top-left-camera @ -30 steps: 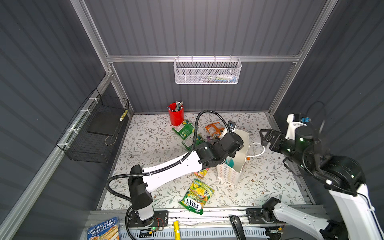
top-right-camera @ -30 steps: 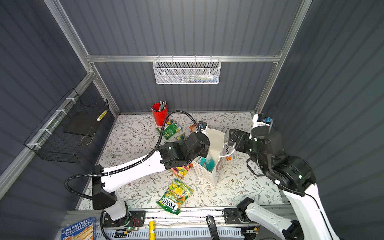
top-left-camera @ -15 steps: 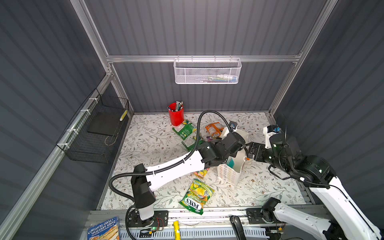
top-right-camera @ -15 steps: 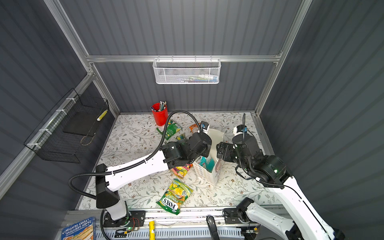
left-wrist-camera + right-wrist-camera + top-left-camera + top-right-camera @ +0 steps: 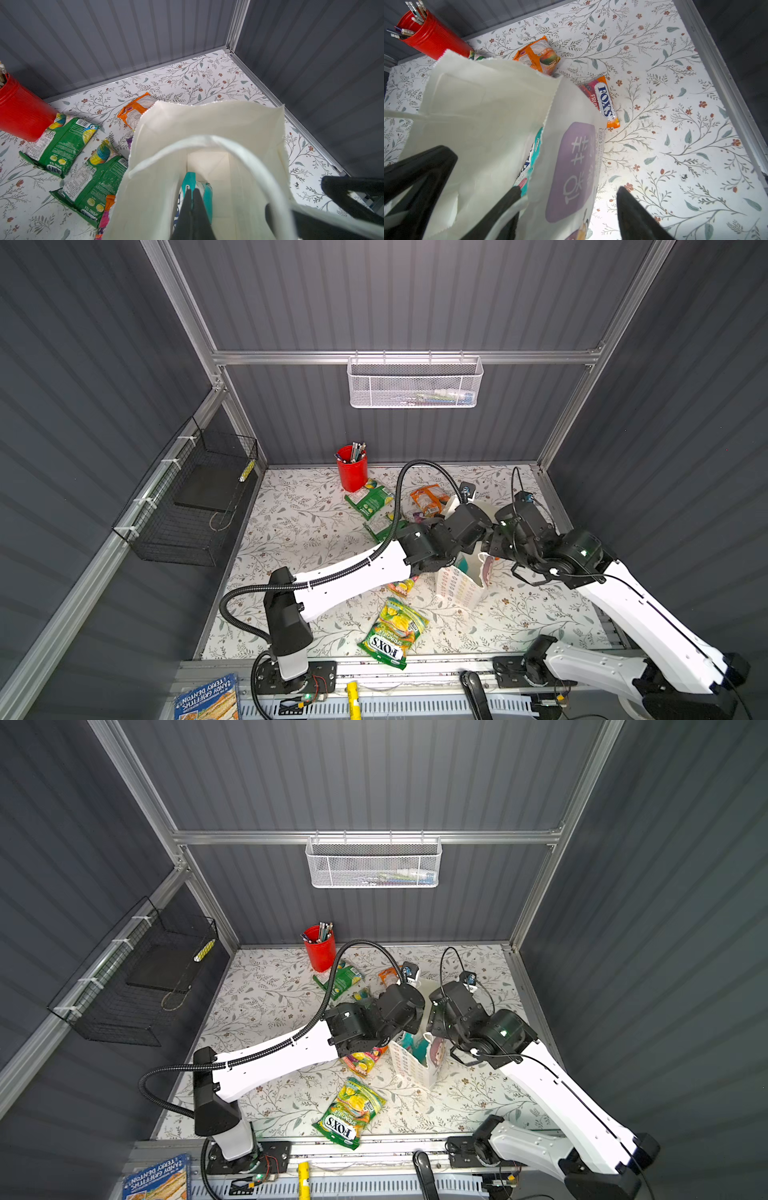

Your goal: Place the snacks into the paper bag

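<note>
The white paper bag [image 5: 461,585] [image 5: 415,1065] stands upright, mouth open. My left gripper [image 5: 192,190] reaches down inside it, shut and empty above a teal snack packet [image 5: 205,193] [image 5: 529,158]. My right gripper [image 5: 569,190] is open and straddles the bag's printed wall [image 5: 571,166], one finger inside and one outside. Other snacks lie on the floor: a green FOX'S packet [image 5: 392,632] at the front, a pink-yellow one [image 5: 361,1058] by the bag, two green ones [image 5: 60,145] [image 5: 95,180], an orange one [image 5: 538,55] and an orange-red FOX'S packet [image 5: 604,101] behind the bag.
A red cup of pens [image 5: 352,472] stands at the back wall. A white mesh basket [image 5: 415,383] hangs on the back rail, and a black wire basket [image 5: 195,506] on the left wall. A book [image 5: 208,697] lies below the front rail.
My right arm has swung in from the right to the bag, and its jaws have narrowed around the bag's wall. The left gripper stays shut inside the bag.
</note>
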